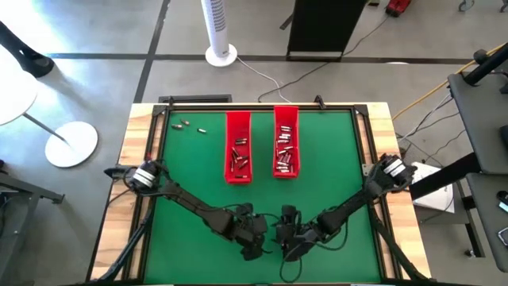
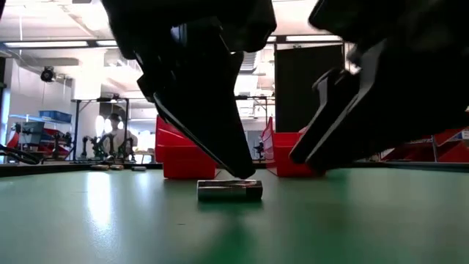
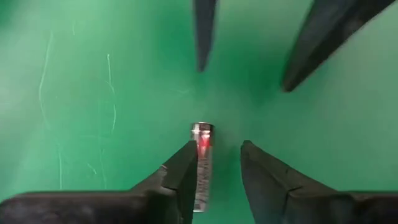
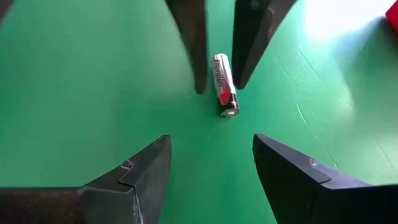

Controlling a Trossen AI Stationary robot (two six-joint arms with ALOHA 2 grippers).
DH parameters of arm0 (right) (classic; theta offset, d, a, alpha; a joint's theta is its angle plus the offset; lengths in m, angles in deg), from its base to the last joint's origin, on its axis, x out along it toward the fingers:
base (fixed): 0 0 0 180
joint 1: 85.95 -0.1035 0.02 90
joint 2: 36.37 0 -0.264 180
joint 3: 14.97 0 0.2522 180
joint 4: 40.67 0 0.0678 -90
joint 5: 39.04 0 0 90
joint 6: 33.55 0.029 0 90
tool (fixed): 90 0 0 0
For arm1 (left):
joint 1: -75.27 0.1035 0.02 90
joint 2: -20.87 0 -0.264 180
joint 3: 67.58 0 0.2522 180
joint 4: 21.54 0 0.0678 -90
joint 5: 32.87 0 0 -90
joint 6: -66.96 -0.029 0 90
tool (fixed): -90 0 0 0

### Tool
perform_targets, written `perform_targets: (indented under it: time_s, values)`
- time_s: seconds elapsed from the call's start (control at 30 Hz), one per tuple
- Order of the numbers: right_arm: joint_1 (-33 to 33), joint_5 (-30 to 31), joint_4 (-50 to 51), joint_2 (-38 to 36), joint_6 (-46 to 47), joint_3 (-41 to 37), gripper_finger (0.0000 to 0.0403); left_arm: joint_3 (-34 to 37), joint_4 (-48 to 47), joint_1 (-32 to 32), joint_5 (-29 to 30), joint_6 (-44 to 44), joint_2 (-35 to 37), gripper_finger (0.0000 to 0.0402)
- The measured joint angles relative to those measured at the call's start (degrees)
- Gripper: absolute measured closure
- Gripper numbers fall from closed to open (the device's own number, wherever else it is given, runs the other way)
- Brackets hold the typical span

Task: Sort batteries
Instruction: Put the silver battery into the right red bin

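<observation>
Bright, even light falls from ceiling strip lamps [image 2: 44,42], which blow out white in the low view. The green desk [image 2: 88,220] shows a pale sheen there, and a white glare patch in the right wrist view. The near end effectors are dark, blurred silhouettes. A battery [image 2: 229,190] glints, sharp.
</observation>
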Motion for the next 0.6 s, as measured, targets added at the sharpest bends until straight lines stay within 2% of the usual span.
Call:
perform_targets:
  time_s: [0.17, 0.3, 0.37, 0.5, 0.6]
  values:
    - [0.2, 3.8, -3.4, 3.4, -1.7, 0.2, 0.0184, 0.0, -0.5, -0.1, 0.3, -1.4, 0.7, 0.0272]
    - [1.0, 5.3, -8.4, 4.7, -4.3, 0.2, 0.0184, 0.1, -2.9, -0.5, 0.9, -2.6, 4.5, 0.0257]
    - [1.8, 5.3, -9.9, 4.8, -5.3, 0.2, 0.0184, 0.1, -6.2, -1.4, 3.9, -2.8, 7.1, 0.0254]
    - [3.9, 5.3, -10.6, 4.8, -6.4, 0.5, 0.0184, 0.2, -14.2, -4.3, 13.6, -3.2, 13.3, 0.0253]
    - [6.1, 4.2, -11.1, 5.0, -6.5, 0.8, 0.0184, 1.4, -16.4, -6.1, 15.9, -3.0, 18.2, 0.0256]
